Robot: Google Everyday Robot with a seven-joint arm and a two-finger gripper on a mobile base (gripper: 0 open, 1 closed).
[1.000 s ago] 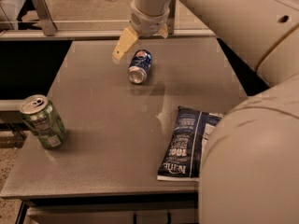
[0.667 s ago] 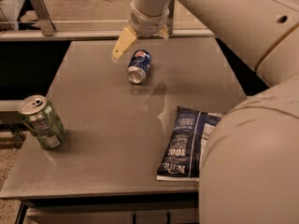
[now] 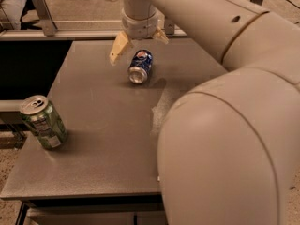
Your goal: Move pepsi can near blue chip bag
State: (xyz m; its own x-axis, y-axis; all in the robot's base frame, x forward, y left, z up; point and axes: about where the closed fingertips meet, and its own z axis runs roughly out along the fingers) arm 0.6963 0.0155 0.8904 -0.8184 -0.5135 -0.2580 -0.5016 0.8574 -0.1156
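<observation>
Lately changed: the arm has swung across the near right, while gripper (image 3: 139, 47) and pepsi can (image 3: 140, 65) sit much where they were.
Item 1, arm (image 3: 225, 149): its bulk now fills the near right, well short of the gripper, and hides the blue chip bag seen there a second ago, so the goal spot is out of sight. Item 2, green can (image 3: 43, 122): upright on the table (image 3: 93, 125), well apart from the gripper on the near left, unmoved; contents cannot be told. Item 3, pepsi can: on its side, silver end nearest, just beneath the gripper, not yet lifted. Item 4, gripper: fingers spread wide, grasping nothing; grasp likely pending.
</observation>
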